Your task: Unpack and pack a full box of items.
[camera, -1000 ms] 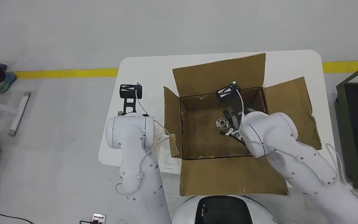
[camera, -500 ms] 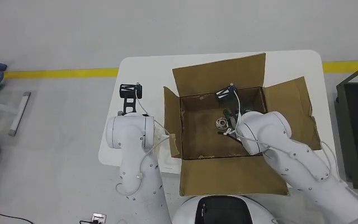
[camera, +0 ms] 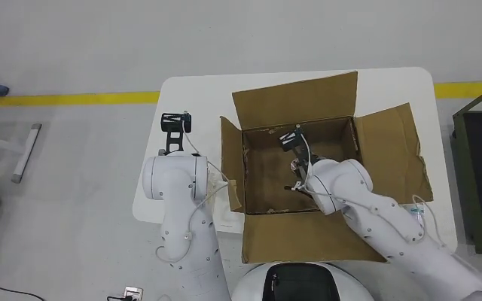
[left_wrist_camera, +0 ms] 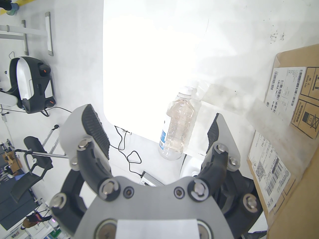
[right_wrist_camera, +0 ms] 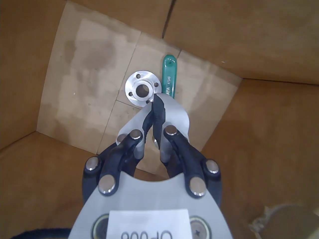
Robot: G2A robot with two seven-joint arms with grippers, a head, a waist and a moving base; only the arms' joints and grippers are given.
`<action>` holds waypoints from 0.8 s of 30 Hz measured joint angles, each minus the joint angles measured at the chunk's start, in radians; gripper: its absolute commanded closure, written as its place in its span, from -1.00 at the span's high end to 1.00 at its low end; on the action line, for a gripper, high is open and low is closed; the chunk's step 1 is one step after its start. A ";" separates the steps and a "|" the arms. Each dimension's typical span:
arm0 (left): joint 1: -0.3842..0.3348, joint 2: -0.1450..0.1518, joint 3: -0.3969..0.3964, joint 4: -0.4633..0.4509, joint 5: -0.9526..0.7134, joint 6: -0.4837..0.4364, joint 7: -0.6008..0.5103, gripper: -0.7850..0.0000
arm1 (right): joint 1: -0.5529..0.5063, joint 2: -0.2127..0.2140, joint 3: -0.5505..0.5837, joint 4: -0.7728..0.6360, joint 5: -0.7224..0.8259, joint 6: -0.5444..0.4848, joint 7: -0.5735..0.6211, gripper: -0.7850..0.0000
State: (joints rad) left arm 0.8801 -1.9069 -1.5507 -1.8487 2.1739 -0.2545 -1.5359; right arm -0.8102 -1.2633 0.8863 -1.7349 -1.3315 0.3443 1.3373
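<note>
Right gripper point(right_wrist_camera: 154, 101), fingers pressed together, has shifted left inside box point(camera: 262, 180), over metal flange point(right_wrist_camera: 132, 88). Left gripper point(left_wrist_camera: 153, 125) spread, unmoved.

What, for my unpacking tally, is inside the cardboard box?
A metal flange and a green tool handle lie on the floor of the box. The shut right claw covers the tool's other end and floor beneath.

in the box point(right_wrist_camera: 249, 26), a flange point(right_wrist_camera: 141, 91) lies just beside a handle point(right_wrist_camera: 169, 75).
</note>
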 measured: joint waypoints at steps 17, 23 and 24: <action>0.000 0.000 0.000 0.000 0.000 0.000 0.000 1.00 | 0.101 -0.067 -0.077 0.180 -0.003 0.005 0.003 -0.08; 0.000 0.000 0.000 0.000 0.000 0.000 0.000 1.00 | 0.106 -0.083 -0.077 0.222 -0.005 0.009 -0.004 -0.08; 0.000 0.000 0.000 0.000 0.000 0.000 0.000 1.00 | 0.107 -0.085 -0.078 0.228 -0.007 0.009 -0.005 -0.07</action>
State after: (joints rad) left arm 0.8801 -1.9069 -1.5507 -1.8487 2.1739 -0.2545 -1.5359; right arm -0.7034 -1.3486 0.8087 -1.5067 -1.3381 0.3530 1.3326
